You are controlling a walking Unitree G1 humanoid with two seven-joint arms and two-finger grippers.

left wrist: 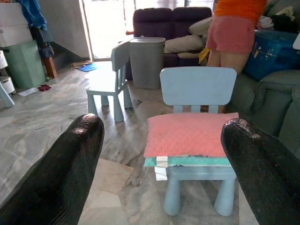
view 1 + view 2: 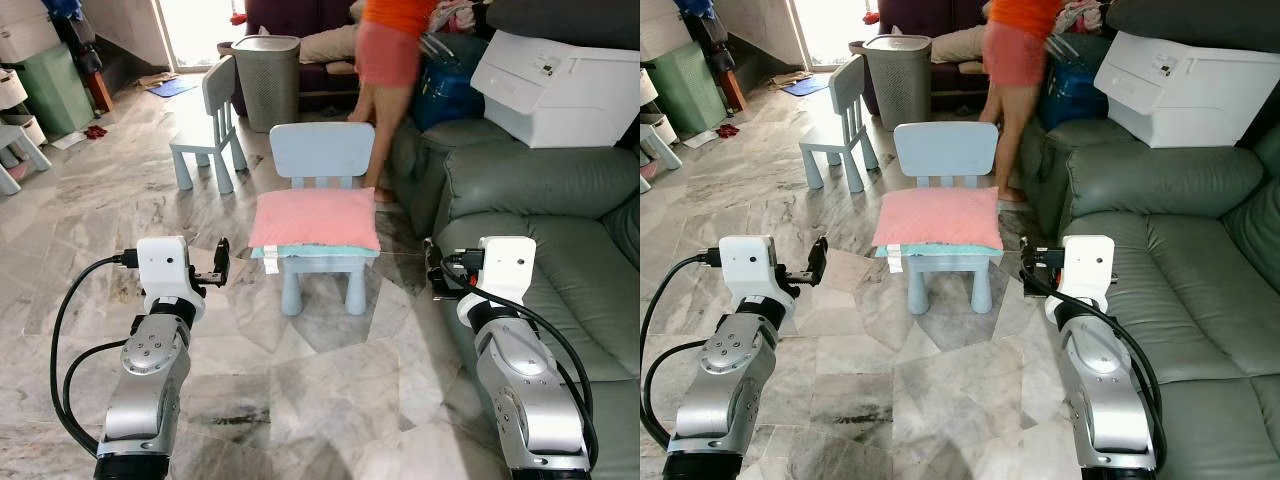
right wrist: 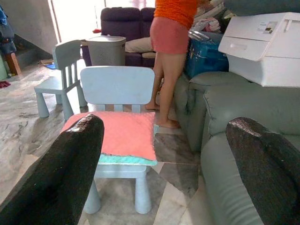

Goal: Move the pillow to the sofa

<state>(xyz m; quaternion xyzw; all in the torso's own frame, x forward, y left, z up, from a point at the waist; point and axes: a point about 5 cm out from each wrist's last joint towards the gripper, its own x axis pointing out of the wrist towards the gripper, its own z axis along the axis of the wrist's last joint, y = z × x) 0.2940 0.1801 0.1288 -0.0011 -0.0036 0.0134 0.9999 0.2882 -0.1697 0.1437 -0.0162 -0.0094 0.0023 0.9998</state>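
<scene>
I see the pink pillow (image 2: 314, 219) lying on the seat of a small blue chair (image 2: 322, 155), just left of the grey sofa (image 2: 560, 230). My left gripper (image 2: 221, 262) and right gripper (image 2: 1026, 269) flank the chair, jaws wide open, holding nothing. A person (image 2: 1015, 55) stands behind.

Both eye views look forward and down from the head over the two arms onto the marble floor (image 2: 330, 390), sharing the blue chair (image 2: 322, 155) and pillow (image 2: 314, 220). Each wrist view looks level between its own spread fingers toward that same chair, the right one also taking in the sofa (image 3: 243, 108).
</scene>
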